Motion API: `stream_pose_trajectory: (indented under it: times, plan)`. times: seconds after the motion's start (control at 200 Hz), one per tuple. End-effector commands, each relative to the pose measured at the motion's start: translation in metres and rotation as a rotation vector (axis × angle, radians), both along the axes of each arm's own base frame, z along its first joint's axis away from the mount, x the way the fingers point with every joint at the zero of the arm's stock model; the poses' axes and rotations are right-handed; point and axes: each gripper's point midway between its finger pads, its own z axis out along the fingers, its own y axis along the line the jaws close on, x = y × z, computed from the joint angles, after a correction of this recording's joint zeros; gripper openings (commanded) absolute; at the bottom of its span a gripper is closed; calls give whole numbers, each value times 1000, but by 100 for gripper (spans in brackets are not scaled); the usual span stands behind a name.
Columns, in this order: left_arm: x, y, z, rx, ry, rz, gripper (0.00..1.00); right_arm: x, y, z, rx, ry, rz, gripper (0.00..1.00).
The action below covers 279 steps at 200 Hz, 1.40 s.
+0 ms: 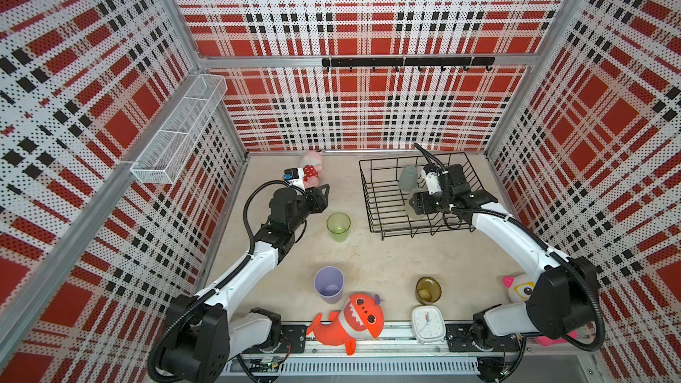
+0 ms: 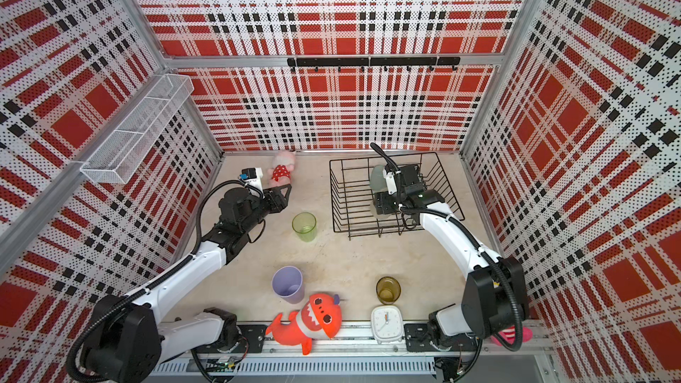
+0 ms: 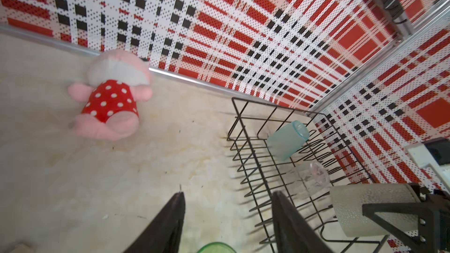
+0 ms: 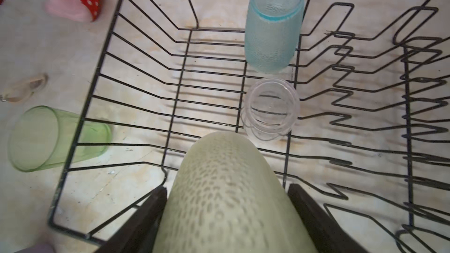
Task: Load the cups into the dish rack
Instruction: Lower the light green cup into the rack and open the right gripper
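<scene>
I am holding the frosted pale yellow-green tumbler (image 4: 219,156) clamped in my right tool (image 4: 226,187) over the large black wire dish rack (image 4: 92,94). Releasing it crooked is risking a knock against the small clear glass tumbler (image 4: 270,108) just beside it. My left tool (image 3: 229,193) is hanging open and empty.

The pale desk (image 1: 387,259) carries a black rack (image 1: 368,200) back right, a pink doll (image 1: 311,169) behind, a green cup (image 1: 338,227), lilac cup (image 1: 329,284) and amber cup (image 1: 428,290) upright, a shark (image 1: 353,320) and clock (image 1: 428,324) at its front edge.
</scene>
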Motion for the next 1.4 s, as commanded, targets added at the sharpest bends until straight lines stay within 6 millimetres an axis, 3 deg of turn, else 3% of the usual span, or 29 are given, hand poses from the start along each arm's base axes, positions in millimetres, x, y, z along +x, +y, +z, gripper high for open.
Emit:
stream_pose_trajectory:
  times: [0.0,0.391,0.536,0.862,1.017,1.168,1.393]
  plan:
    - [-3,0,-25,26,81,16,61,6,-10,3,-71,-18,-20,54]
    - [-3,-7,-60,64,194,16,64,2,-17,-34,-115,55,-45,54]
    - [-1,-2,-62,70,208,53,65,3,-19,-46,-144,85,-50,55]
    - [-4,-12,-80,68,263,19,67,11,-21,-68,-185,132,-67,56]
    - [-6,-13,-87,83,283,11,68,13,-24,-74,-195,136,-78,65]
    - [-6,-15,-96,97,312,-5,68,11,-24,-79,-197,148,-81,68]
    - [-7,-18,-103,113,345,-18,69,12,-23,-61,-170,103,-84,86]
